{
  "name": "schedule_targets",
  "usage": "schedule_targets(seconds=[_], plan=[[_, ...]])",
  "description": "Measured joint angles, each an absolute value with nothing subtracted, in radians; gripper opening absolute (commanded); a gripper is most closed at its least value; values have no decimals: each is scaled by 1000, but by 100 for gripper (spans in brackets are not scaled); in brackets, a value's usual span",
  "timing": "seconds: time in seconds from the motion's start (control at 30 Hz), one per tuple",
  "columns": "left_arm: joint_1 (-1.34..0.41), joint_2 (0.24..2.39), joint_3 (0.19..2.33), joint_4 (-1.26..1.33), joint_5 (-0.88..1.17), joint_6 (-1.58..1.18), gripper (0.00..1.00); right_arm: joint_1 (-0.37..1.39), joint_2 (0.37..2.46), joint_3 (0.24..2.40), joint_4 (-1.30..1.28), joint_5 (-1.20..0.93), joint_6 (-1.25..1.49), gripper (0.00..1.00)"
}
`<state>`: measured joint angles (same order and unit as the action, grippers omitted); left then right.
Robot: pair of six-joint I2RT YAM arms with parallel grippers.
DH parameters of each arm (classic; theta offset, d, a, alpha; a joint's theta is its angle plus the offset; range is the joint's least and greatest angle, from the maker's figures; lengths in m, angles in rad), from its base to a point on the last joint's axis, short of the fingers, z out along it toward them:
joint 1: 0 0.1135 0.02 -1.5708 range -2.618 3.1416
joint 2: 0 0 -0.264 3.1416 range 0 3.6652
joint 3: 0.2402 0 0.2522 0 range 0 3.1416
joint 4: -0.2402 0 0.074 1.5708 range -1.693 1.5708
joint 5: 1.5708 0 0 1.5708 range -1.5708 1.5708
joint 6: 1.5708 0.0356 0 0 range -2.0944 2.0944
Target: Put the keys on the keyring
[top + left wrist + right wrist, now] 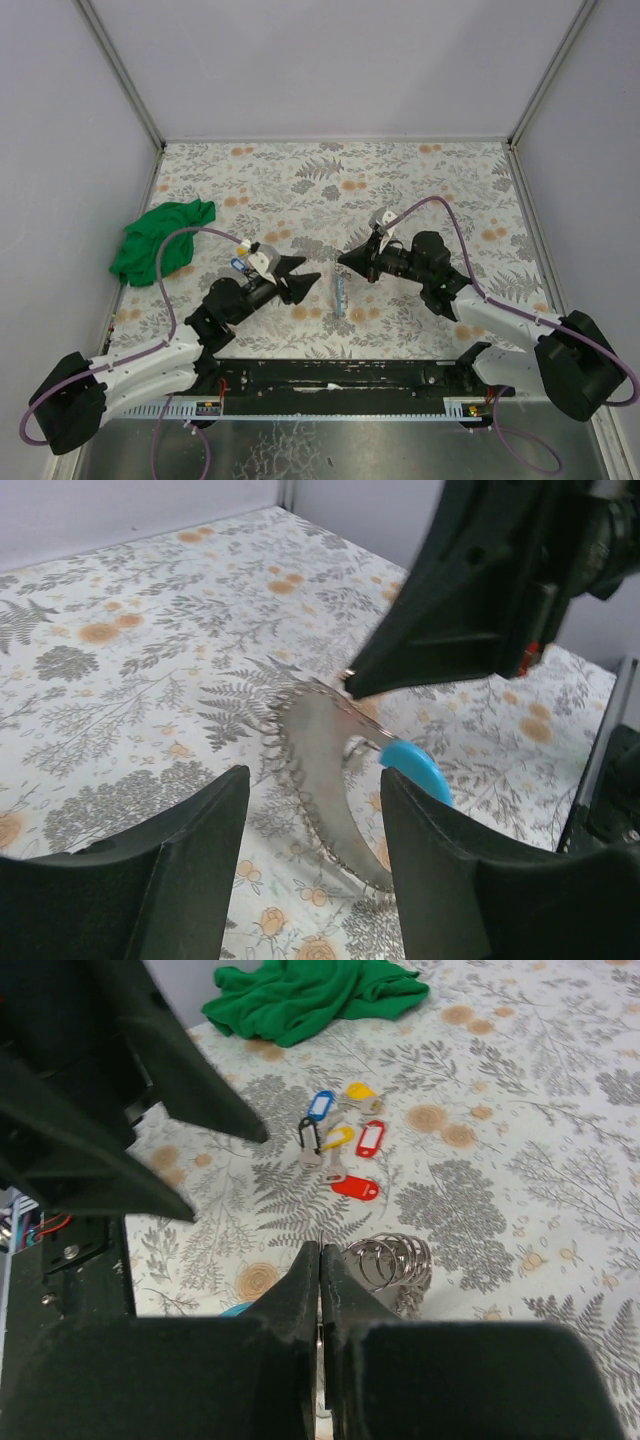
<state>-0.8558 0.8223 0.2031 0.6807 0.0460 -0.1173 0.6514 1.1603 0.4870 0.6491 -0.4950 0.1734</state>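
The keyring [341,294] lies between the two grippers. In the left wrist view it [318,770] is a grey metal band edged with small coiled rings, with a light-blue part [415,770]. My right gripper [347,258] is shut on a thin wire of the keyring [320,1248], and its tip shows in the left wrist view [352,685]. My left gripper [300,280] is open and empty, with the keyring just beyond its fingers [200,830]. The keys [338,1148], with blue, yellow, red and black tags, lie loose on the table behind the left gripper's fingers [205,1105].
A green cloth [160,240] lies crumpled at the left wall and also shows in the right wrist view [310,995]. The table [330,180] has a floral cover and white walls on three sides. Purple cables arch over both arms.
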Motion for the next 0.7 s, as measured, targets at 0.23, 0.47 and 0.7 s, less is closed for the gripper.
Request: schedule_targets(seconds=[0.23, 0.47, 0.7], plan=[[-717, 883, 199, 793, 197, -199, 47, 635, 1215, 455, 825, -613, 224, 0], [-613, 1084, 202, 957, 404, -295, 41, 625, 1283, 439, 962, -676, 297, 0], [-575, 1159, 228, 1074, 558, -350, 38, 621, 1324, 433, 1060, -726, 347, 0]])
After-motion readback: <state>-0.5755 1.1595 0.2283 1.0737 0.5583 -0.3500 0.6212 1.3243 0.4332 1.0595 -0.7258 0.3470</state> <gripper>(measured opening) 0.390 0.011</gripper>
